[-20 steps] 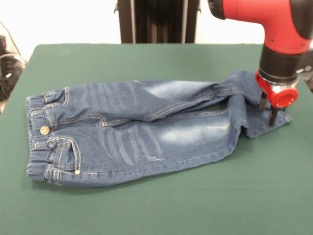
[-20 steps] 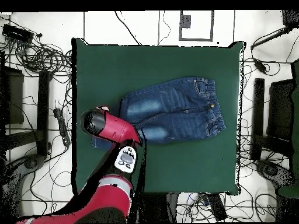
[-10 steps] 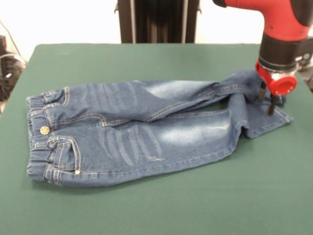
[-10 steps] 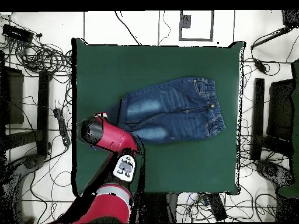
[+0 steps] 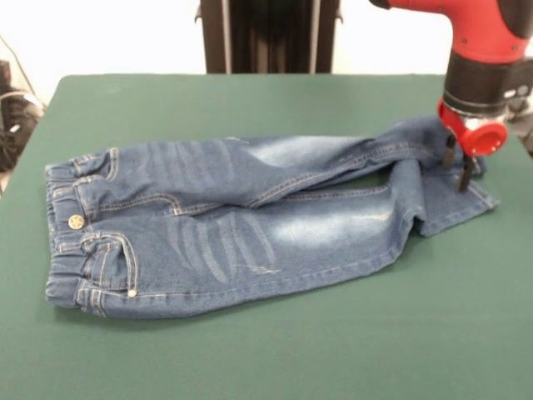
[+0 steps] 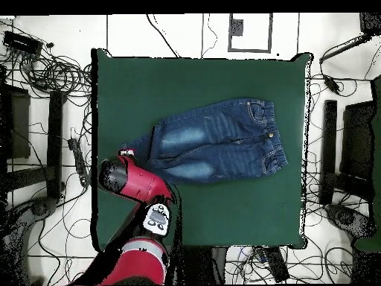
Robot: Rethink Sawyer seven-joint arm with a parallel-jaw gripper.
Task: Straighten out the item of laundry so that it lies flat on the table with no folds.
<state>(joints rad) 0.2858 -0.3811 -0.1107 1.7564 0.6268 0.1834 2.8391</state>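
Note:
The blue denim jeans (image 5: 233,225) lie on the dark green table (image 5: 250,358), waistband and brass button at the left, legs running right. The far leg slants across the near one, and the cloth is bunched and folded at the leg ends on the right. My gripper (image 5: 457,169) hangs over those leg ends, its two dark fingers apart with nothing between them and the tips just above the denim. In the overhead view the jeans (image 6: 216,141) lie mid-table and the red arm (image 6: 130,179) covers the gripper beside the leg ends.
The table's right edge (image 5: 520,142) is close behind the gripper. The black pedestal (image 5: 266,37) stands at the far side. Cables and equipment (image 6: 45,74) ring the table on the floor.
The gripper has stayed at about the same height over the leg ends and shifted slightly back towards the robot. The leg-end cloth lies much as before.

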